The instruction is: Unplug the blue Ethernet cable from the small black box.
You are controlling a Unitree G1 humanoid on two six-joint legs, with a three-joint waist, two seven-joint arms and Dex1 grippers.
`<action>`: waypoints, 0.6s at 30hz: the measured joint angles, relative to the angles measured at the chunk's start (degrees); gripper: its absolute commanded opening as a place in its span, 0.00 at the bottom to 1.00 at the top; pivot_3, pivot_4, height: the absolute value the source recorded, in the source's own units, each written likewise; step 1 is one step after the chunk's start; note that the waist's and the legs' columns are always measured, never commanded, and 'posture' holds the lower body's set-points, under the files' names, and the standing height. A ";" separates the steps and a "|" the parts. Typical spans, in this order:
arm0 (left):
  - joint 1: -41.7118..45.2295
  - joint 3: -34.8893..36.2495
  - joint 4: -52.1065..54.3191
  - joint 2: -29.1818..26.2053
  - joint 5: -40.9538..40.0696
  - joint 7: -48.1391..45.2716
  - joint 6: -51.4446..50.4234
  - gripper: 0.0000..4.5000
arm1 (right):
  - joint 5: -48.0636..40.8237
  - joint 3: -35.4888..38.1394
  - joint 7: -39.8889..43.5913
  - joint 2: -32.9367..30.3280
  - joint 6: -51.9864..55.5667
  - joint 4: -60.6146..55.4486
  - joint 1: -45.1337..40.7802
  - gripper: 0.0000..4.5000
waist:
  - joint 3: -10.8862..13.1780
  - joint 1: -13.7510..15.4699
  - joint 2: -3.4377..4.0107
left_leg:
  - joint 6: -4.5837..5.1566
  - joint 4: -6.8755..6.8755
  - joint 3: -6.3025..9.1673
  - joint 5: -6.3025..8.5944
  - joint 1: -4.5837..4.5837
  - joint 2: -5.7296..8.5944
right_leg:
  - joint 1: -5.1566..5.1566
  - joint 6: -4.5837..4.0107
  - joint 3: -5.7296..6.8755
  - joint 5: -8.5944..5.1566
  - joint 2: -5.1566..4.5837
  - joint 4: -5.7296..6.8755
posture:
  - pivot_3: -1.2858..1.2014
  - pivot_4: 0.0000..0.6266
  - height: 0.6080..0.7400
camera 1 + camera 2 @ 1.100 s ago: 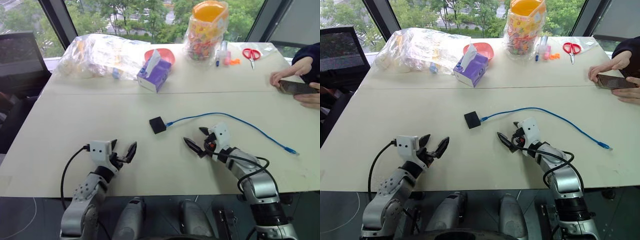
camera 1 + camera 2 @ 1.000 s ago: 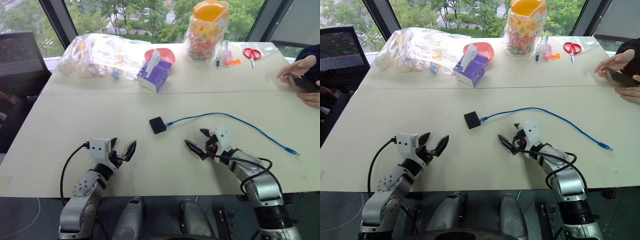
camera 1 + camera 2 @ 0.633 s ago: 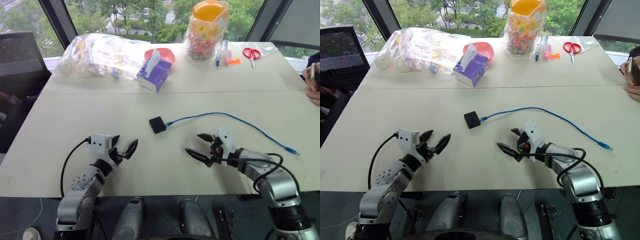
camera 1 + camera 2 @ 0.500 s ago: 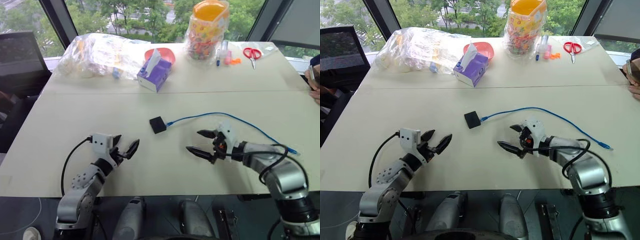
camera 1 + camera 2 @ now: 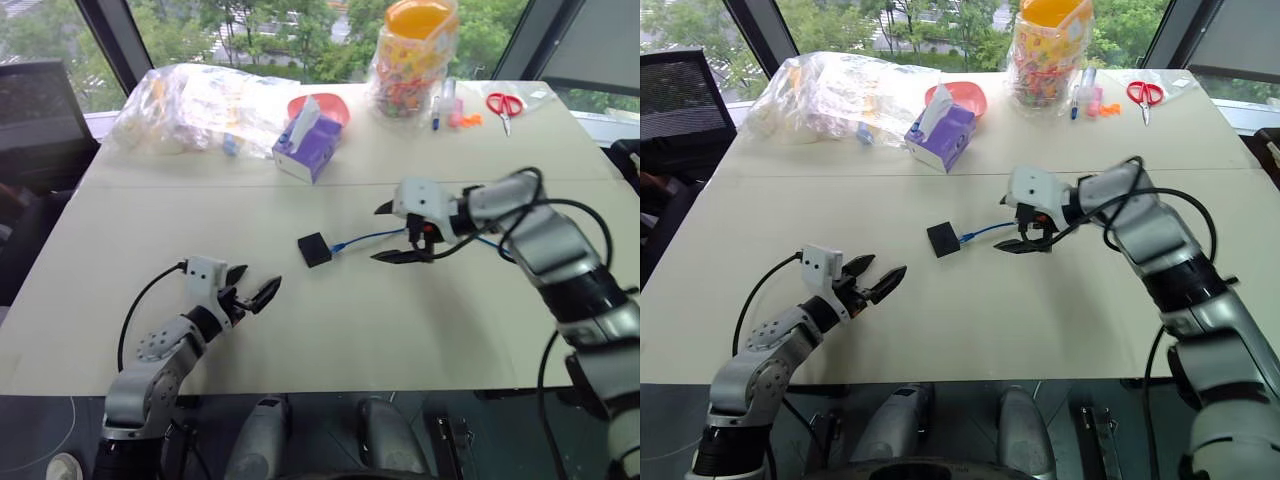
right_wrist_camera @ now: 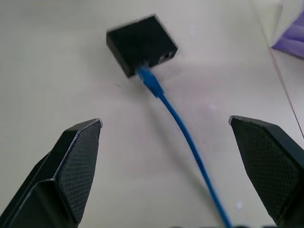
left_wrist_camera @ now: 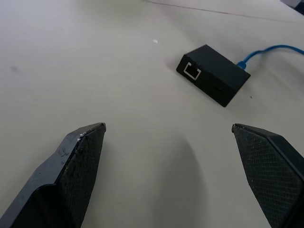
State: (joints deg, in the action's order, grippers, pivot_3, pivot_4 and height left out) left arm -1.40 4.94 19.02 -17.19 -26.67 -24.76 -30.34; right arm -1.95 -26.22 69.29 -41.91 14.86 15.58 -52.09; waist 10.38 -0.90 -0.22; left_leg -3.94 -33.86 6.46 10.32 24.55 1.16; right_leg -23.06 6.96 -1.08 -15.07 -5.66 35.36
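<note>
While our left gripper (image 5: pixel 255 292) hovers low near the front edge of the table (image 5: pixel 300 340) with its fingers wide apart and empty, our right gripper (image 5: pixel 398 233) hangs over the blue Ethernet cable (image 6: pixel 183 130), also wide open and holding nothing. We see the cable plugged into the small black box (image 5: pixel 314 249) at mid-table. Farther back stands a purple tissue box (image 5: pixel 308 148).

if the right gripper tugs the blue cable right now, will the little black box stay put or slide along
Probably slide. The small black box looks light and lies loose on the smooth table, with nothing holding it; the left gripper is open and apart from it. The blue Ethernet cable looks thin and floppy, so slack would likely go first. The right gripper hovers open above it.
</note>
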 measured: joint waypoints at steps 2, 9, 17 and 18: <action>-0.69 -0.26 0.40 0.82 0.40 0.70 0.67 0.99 | 4.92 -4.23 1.80 3.72 -7.63 9.48 -4.76 1.00 | 0.03 -0.14 -0.02 | -0.01 0.03 0.00 -0.01 0.00 0.00 | -0.04 0.15 0.00 0.07 0.01 0.07 | 0.52 0.24 0.90; -3.53 -0.60 2.67 0.23 1.32 1.53 1.46 0.99 | 16.59 -10.46 2.50 16.32 -25.43 36.72 -17.20 1.00 | 0.11 -0.32 0.01 | -0.22 0.04 0.04 -0.14 -0.12 -0.01 | -0.23 0.04 -0.03 -0.02 0.05 0.68 | 0.52 0.24 0.90; -4.77 0.55 2.66 -0.45 2.23 1.86 2.47 0.99 | 19.59 -8.81 3.24 22.25 -30.75 48.37 -21.40 1.00 | 0.11 -0.52 0.03 | -0.39 0.00 0.11 -0.26 -0.21 -0.04 | -0.20 0.01 -0.04 -0.02 0.11 0.86 | 0.52 0.24 0.90; -4.79 0.55 2.66 -0.44 2.33 2.00 2.53 0.99 | 19.82 -8.61 3.31 22.54 -31.14 49.02 -21.60 1.00 | 0.11 -0.53 0.03 | -0.39 0.00 0.11 -0.26 -0.22 -0.04 | -0.20 0.01 -0.04 -0.02 0.11 0.87 | 0.52 0.24 0.90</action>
State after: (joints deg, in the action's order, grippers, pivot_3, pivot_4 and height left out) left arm -6.20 5.49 21.68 -17.64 -24.34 -22.76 -27.81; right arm 17.87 -34.83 72.60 -19.37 -16.28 64.60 -73.69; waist 10.49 -1.43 -0.19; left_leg -4.32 -33.85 6.57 10.06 24.33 1.12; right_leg -23.26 6.98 -1.12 -15.09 -5.54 36.23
